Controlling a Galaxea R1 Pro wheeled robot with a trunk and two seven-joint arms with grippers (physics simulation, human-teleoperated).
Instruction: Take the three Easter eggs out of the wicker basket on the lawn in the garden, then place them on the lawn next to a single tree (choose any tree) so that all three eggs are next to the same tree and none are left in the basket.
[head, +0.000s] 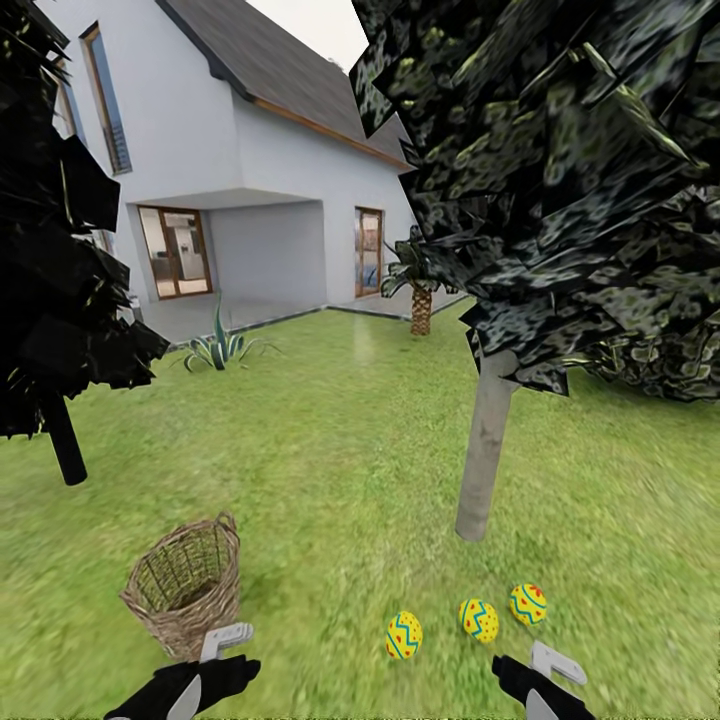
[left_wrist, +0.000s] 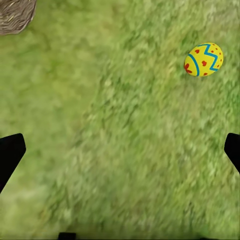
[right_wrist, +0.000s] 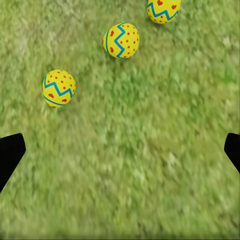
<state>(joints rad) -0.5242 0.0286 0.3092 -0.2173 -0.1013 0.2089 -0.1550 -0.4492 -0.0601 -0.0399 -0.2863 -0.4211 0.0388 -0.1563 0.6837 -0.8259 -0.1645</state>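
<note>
All 3 Easter eggs (head: 477, 620) lie on the lawn (head: 330, 450) near the tree (head: 486, 455) — wicker basket (head: 186, 585) empty; left gripper (left_wrist: 120, 150) and right gripper (right_wrist: 120, 150) spread wide, holding nothing.

We see our left hand (head: 228, 640) and right hand (head: 556, 663) as pale grey, flat, angular metal fingers on glossy black wrists. In both wrist views our fingertips (left_wrist: 10, 155) appear as plain black wedges.
</note>
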